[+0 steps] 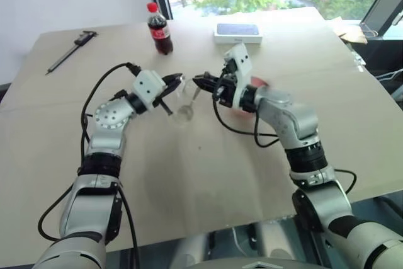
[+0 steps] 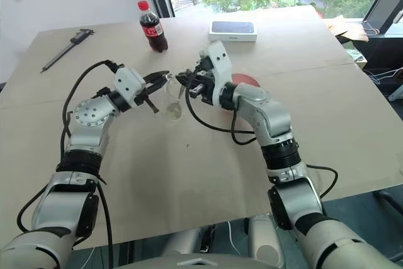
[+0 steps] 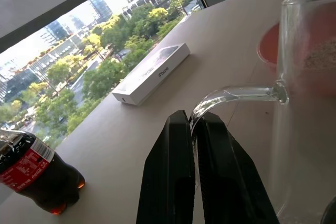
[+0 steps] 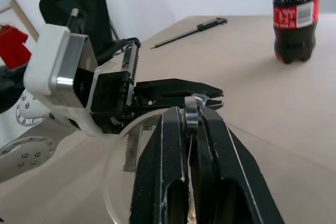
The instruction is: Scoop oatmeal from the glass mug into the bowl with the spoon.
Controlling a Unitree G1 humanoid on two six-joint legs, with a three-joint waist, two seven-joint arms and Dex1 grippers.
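We see a big tan table [image 1: 208,174] with a tall clear glass mug [image 1: 185,100] standing near its middle, a bit toward the far edge. Our left gripper [image 3: 195,129] has its two black fingers pressed tight on the mug's curved glass handle [image 3: 231,95]. Our right gripper [image 4: 190,116] is just above the mug's open top, and its fingers pinch the thin handle of a slim shiny silver spoon [image 1: 196,96], which hangs down into the mug. A little pale beige oatmeal [image 2: 174,115] lies at the bottom of the mug. The small round pink bowl [image 2: 247,82] sits on the table just behind our right arm, close beside the mug. Near the far edge stand a dark cola bottle with a red cap [image 1: 160,28] and a flat white box [image 1: 238,32]. A long black-and-silver caliper [image 1: 70,51] lies by the far left corner.
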